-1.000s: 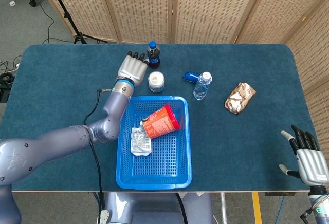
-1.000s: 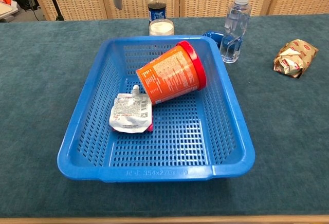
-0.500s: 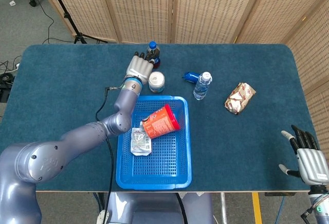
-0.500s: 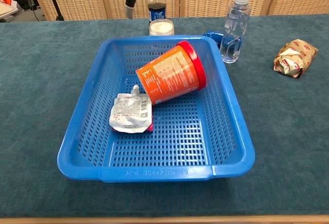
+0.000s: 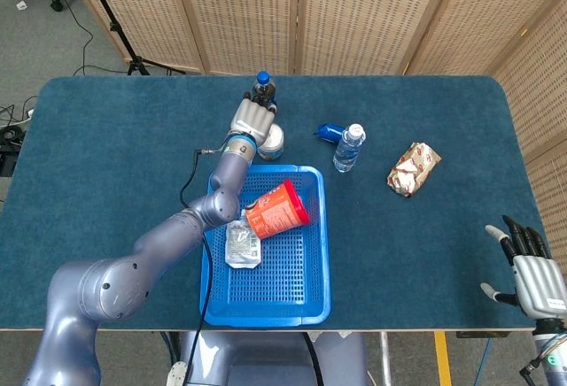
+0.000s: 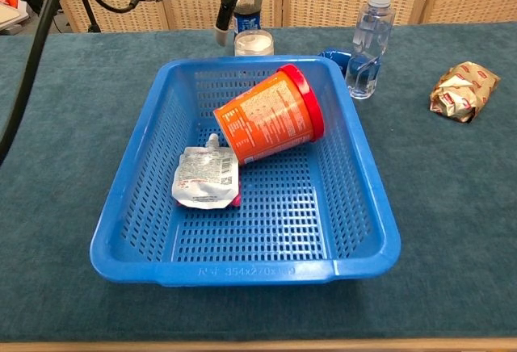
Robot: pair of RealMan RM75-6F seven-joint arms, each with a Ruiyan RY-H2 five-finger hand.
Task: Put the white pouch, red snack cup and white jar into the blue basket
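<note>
- Two of the three things are already lying in the basket (image 6: 367, 199): the pouch (image 6: 205, 178) is lying flat on its floor; the cup (image 6: 271, 124) is leaning on its side against the far wall, touching the pouch.
- The jar (image 6: 254, 43) is standing upright just behind the basket's far rim, beside a cola bottle (image 5: 262, 84); it is the one thing left to move.
- The left hand (image 5: 253, 122) is at the cola bottle, seemingly lining up a grasp; whether its fingers are touching the bottle, I cannot tell.
- The right hand (image 5: 532, 277) is resting at the table's near right corner, fingers spread and holding nothing, presumably idle.
- A water bottle (image 6: 366, 41), a blue object beside it and a crumpled wrapper (image 6: 462, 90) are sitting on the teal cloth; wicker screens are standing behind the table.
</note>
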